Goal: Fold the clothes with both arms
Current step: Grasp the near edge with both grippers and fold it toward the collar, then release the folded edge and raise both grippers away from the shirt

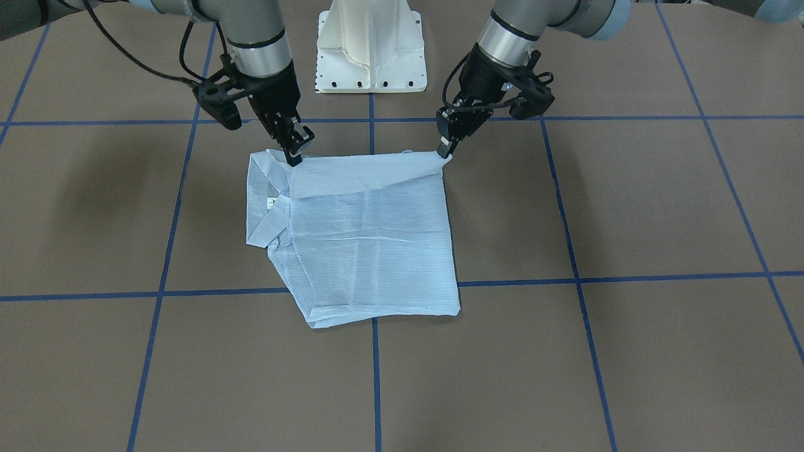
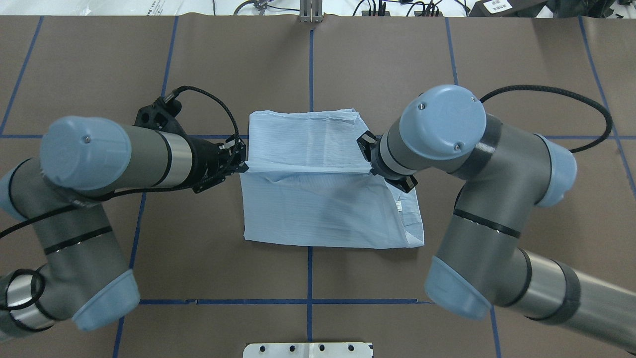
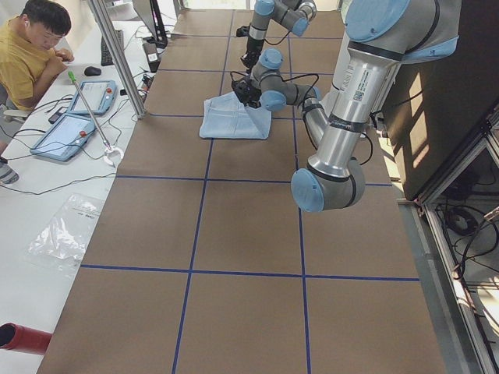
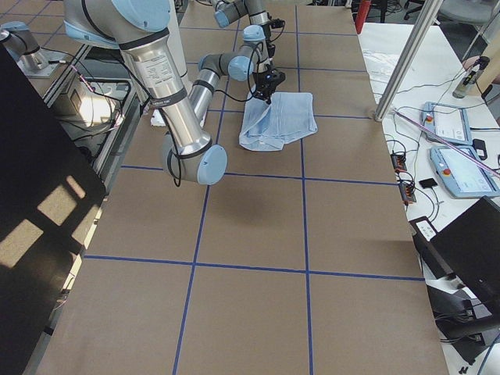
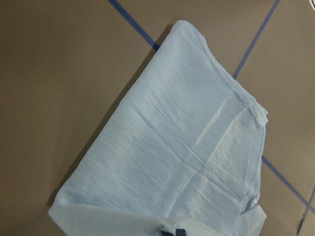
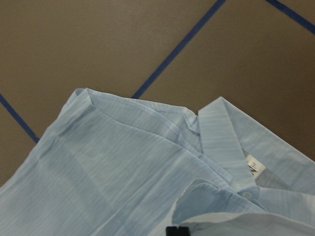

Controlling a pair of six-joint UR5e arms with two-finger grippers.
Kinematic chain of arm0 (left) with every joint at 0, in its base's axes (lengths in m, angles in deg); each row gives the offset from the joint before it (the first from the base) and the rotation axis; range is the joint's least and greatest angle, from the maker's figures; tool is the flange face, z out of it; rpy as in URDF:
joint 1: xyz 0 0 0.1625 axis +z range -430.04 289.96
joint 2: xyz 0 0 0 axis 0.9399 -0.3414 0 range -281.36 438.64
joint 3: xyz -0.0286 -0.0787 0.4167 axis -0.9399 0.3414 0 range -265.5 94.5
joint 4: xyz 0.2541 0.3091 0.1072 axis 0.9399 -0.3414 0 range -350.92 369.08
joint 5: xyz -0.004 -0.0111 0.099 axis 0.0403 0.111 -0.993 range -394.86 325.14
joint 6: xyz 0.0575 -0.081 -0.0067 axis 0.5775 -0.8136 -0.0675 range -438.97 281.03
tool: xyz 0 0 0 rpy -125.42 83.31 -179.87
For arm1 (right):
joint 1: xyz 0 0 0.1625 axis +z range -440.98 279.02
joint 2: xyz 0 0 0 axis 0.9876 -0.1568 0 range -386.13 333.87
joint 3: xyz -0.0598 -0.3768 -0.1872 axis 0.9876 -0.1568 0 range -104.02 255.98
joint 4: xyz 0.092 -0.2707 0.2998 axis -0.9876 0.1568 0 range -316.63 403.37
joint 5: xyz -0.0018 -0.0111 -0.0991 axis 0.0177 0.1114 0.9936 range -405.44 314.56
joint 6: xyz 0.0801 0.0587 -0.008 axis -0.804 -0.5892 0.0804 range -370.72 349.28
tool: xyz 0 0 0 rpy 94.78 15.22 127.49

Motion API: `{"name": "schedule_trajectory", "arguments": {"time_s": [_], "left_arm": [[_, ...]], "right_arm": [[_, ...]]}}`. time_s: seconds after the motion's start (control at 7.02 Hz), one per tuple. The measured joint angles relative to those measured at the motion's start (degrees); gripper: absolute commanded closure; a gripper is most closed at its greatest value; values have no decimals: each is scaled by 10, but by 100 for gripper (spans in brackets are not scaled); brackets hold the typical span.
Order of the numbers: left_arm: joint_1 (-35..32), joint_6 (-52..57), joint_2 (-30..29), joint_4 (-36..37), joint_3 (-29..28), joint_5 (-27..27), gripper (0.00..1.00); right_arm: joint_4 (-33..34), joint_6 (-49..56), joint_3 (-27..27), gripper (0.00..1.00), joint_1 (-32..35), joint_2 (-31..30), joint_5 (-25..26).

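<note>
The pale-blue striped shirt (image 1: 370, 245) lies partly folded in the middle of the table, its collar (image 1: 267, 216) and neck label (image 1: 272, 203) toward my right side. My left gripper (image 1: 446, 149) is shut on one corner of the shirt's edge nearest my base. My right gripper (image 1: 295, 156) is shut on the other corner, next to the collar. That edge is raised and turned over the rest of the cloth (image 2: 318, 209). The left wrist view shows the shirt (image 5: 187, 147) spread below. The right wrist view shows the collar (image 6: 221, 132) and label (image 6: 253, 165).
The white pedestal base (image 1: 370, 50) stands just behind the shirt. Blue tape lines (image 1: 374, 376) cross the brown table. An operator (image 3: 31, 47) sits at a side bench with tablets (image 3: 70, 132) and a metal post (image 3: 117, 54) beyond the far table edge.
</note>
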Motion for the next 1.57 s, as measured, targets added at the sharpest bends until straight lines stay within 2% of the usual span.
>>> {"name": "schedule_trajectory", "arguments": {"time_s": [0.28, 0.57, 0.85, 1.0, 1.14, 1.28, 1.42, 1.57], "left_arm": [[-38, 37, -43, -46, -113, 1, 100], [-57, 55, -81, -135, -243, 0, 100], [-67, 76, -108, -187, -331, -3, 100], [-70, 83, -121, -198, -362, -4, 94], [-71, 85, -133, -207, -388, -5, 57], [-75, 94, -143, -217, -410, -6, 47], [-86, 114, -153, -224, -432, -6, 46], [-102, 133, -158, -232, -446, -5, 46]], "right_arm": [[-49, 35, -136, 100, 45, 66, -25], [-128, 61, -275, 100, 68, 119, -40], [-186, 75, -381, 100, 80, 166, -48], [-203, 88, -409, 71, 86, 177, -51], [-212, 103, -427, 42, 90, 186, -53], [-225, 111, -449, 26, 92, 196, -53], [-244, 122, -475, 18, 100, 207, -58], [-256, 141, -491, 1, 111, 212, -70]]}}
